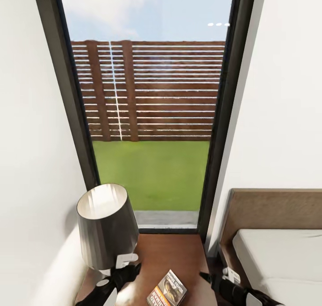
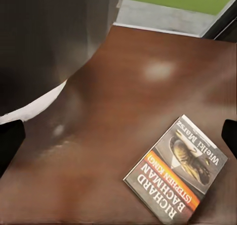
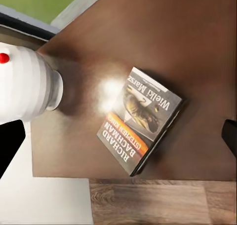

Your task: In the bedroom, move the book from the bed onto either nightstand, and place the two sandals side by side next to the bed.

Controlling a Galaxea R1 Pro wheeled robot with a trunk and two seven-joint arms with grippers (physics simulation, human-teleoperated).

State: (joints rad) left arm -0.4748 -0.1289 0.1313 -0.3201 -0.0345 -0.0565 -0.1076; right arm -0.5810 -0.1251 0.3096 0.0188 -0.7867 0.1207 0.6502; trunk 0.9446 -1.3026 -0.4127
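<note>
Book (image 1: pixel 167 290) lies flat on nightstand (image 1: pixel 174 257) top, cover up, free of both grippers. Left gripper (image 1: pixel 117 277) sits just beside lamp (image 1: pixel 106 225) base. In left wrist view its fingertips (image 2: pixel 10 141) show as dark tips at opposite frame edges, spread wide, nothing btwn them but bare wood and the book below; book (image 2: pixel 177 170) lies nearer the far-side tip, not touching. Right gripper (image 1: pixel 214 281) hangs w/ fingers (image 3: pixel 228 136) also wide apart, empty; book (image 3: pixel 140 119) sits btwn them below, near nightstand (image 3: pixel 197 47) edge. Bed (image 1: pixel 277 252) just beside the right arm.
</note>
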